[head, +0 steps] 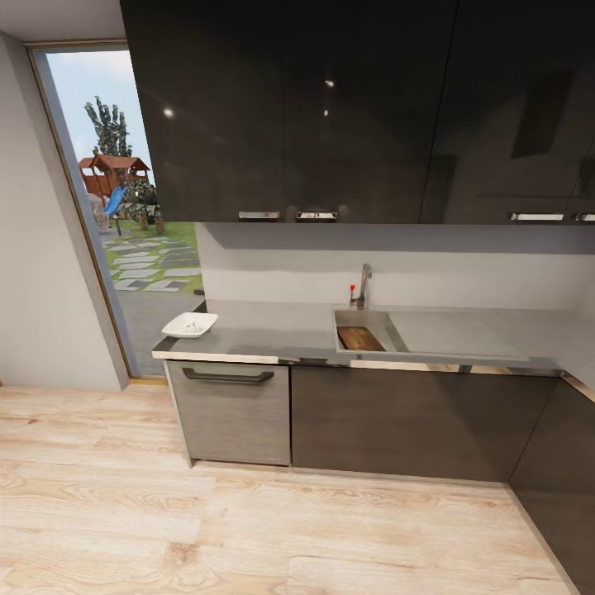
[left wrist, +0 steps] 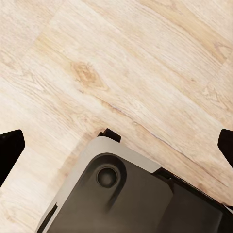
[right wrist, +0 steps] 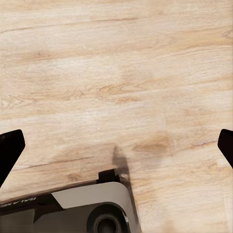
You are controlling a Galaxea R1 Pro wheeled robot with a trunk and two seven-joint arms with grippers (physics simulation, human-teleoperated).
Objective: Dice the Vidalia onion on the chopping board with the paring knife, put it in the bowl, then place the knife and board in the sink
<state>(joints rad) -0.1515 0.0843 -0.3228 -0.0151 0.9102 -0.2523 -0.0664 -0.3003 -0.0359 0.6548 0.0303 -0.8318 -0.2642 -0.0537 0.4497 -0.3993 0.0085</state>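
While the chopping board (head: 360,338) lies in the sink (head: 397,332) and the bowl (head: 189,325) near the countertop (head: 273,330) edge, both grippers (left wrist: 116,145) (right wrist: 116,145) hang wide open, empty, over floorboards; a careless approach risks bumping the cabinets.

Head faces countertop (head: 273,330); wrists overlook floor (left wrist: 145,73).

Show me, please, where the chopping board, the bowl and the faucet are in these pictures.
chopping board (head: 360,338), head view, middle of its brown top, lying in the sink.
bowl (head: 189,325), head view, its white inside, on the countertop's left end.
faucet (head: 364,283), head view, its upright chrome stem behind the sink.
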